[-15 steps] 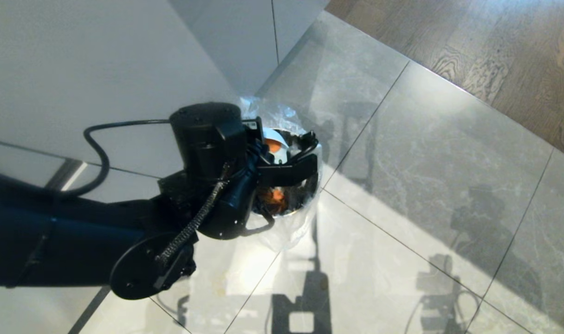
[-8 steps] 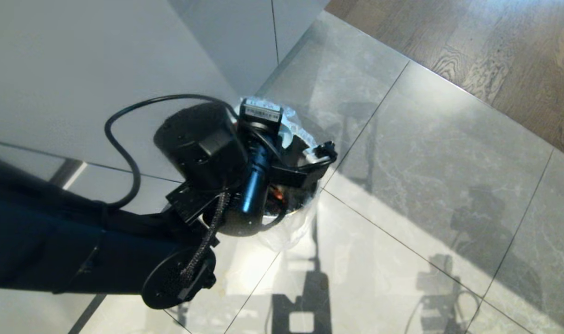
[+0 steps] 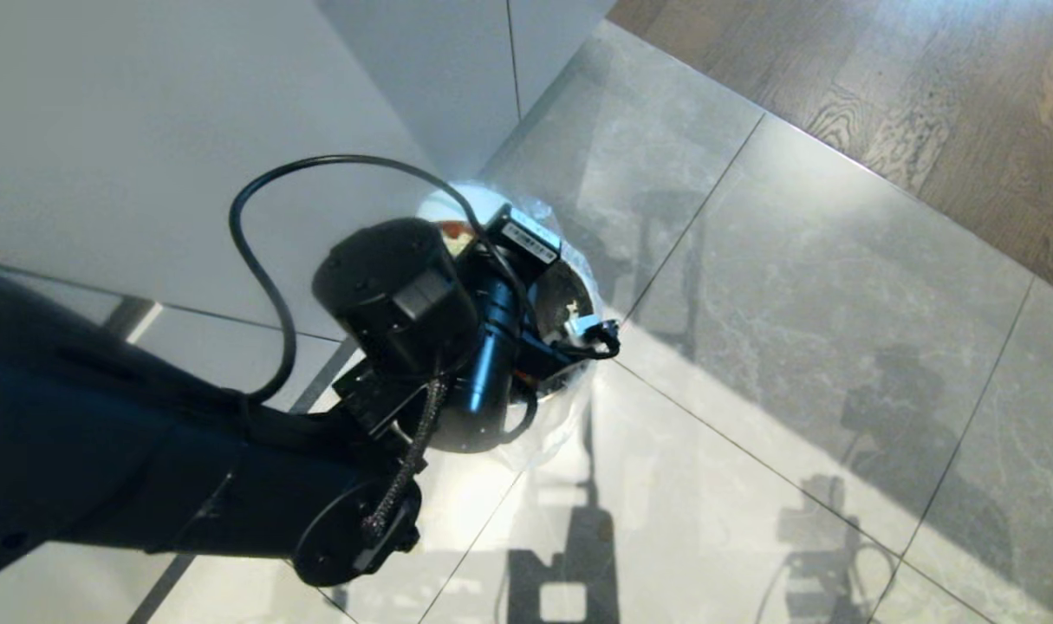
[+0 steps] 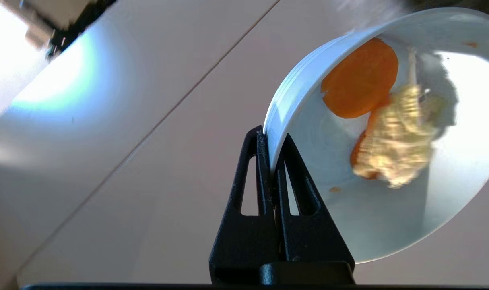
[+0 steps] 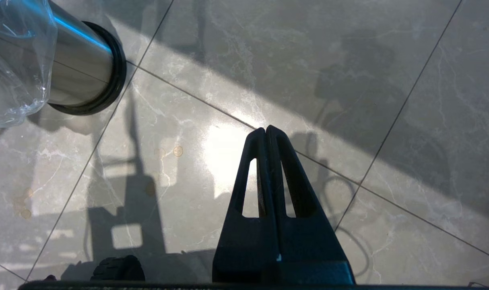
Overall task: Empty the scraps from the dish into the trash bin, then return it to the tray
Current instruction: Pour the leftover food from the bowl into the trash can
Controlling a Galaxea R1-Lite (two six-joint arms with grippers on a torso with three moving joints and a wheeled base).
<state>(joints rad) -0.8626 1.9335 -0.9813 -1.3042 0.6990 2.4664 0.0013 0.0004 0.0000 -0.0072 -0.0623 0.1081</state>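
— Left pincer [image 4: 271, 139]: what has it got?
— It is clamped on the rim of the dish [image 4: 373, 209], one finger inside the rim and one outside. In the left wrist view the dish fills the right half of the frame, tipped on edge, its rim meeting the finger tips at centre.
— And the scraps [image 4: 383, 121]?
— In the dish, toward the upper right: an orange carrot slice and a pale yellowish clump just beside it, blurred.
— Where is the bin [image 3: 569, 299]?
— Centre of the head view, on the floor [image 3: 795, 286], mostly hidden behind the left arm; its liner shows around it. A bit of dish rim [image 3: 444, 208] peeks out just above the arm.
— Right pincer [image 5: 266, 133]?
— Fingers pressed together on nothing, above the floor tiles [image 5: 349, 80], with the bin [image 5: 81, 68] in the upper left of its own view.
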